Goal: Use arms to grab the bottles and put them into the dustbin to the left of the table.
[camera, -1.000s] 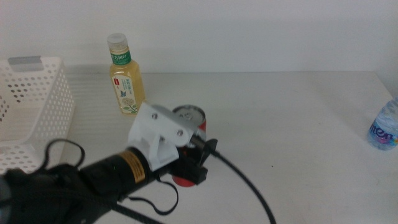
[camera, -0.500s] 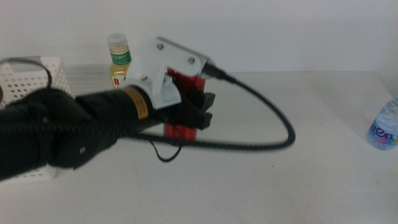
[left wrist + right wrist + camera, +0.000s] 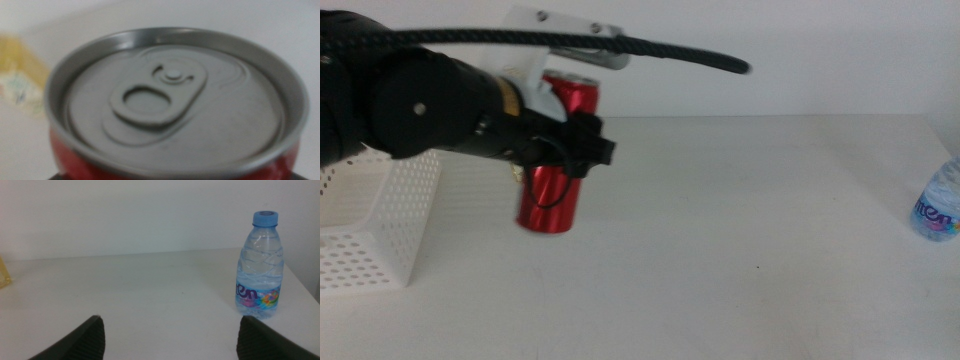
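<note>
The left claw [image 3: 582, 152] is clamped on the slim red can [image 3: 553, 150], gripping it around the upper half of its body and carrying it upright, seemingly clear of the desk [image 3: 750, 230], just beside the white dustbin [image 3: 375, 225] at the desk's left end. In the left wrist view the can's grey lid and pull tab [image 3: 160, 92] fill the frame, the tab unlifted, so the can looks unopened and is probably full: fairly heavy for its size, stiff while sealed, and smooth enough on its painted wall to slide or swing in a two-jaw pinch. A hold across the cylindrical middle, as here, seems the safest place.

The right claw [image 3: 170, 335] waits low over the desk's right side with its jaws spread wide and nothing between them. In front of it stands the small water bottle [image 3: 260, 265], blue-capped and nearly full; its thin, soft wall would give under pressure, so the firmer shoulder or label band suits a grasp.

The dustbin's inside is partly hidden behind the arm; the part in view is empty.
</note>
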